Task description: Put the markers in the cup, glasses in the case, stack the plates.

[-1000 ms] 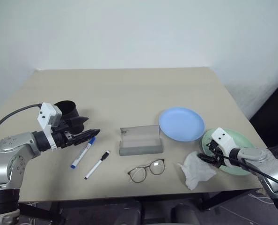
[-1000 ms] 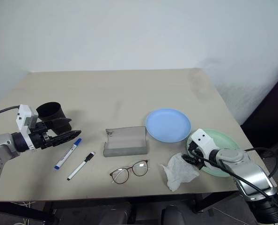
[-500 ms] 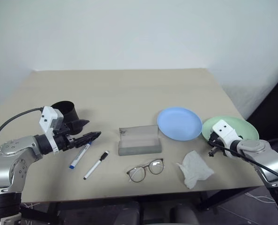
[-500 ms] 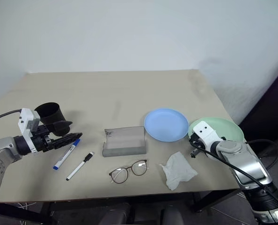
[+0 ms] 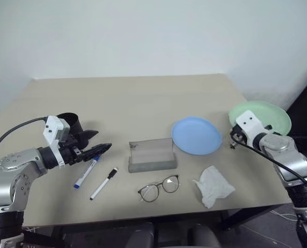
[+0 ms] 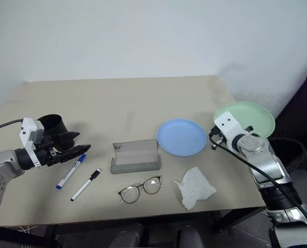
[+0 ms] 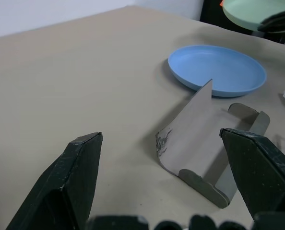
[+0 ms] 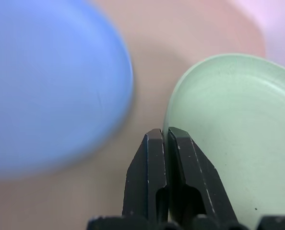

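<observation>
My right gripper (image 5: 234,140) is shut on the near rim of the pale green plate (image 5: 262,114) and holds it tilted in the air beside the table's right edge. In the right wrist view the black fingers (image 8: 154,158) pinch that rim, with the light blue plate (image 8: 46,86) beside them. The blue plate (image 5: 196,135) lies on the table. The grey case (image 5: 151,155) stands open at the centre, and the glasses (image 5: 158,187) lie in front of it. My left gripper (image 5: 99,149) hovers open above the blue-capped marker (image 5: 87,172), next to the black-capped marker (image 5: 104,183) and the black cup (image 5: 68,122).
A crumpled white tissue (image 5: 214,186) lies near the front edge, right of the glasses. The beige table (image 5: 138,98) is bare across its far half. A white wall stands behind it, and a dark object shows past the right edge.
The right gripper closed on the green plate's rim and lifted it off the table, up and away toward the far right. The left arm stayed still.
</observation>
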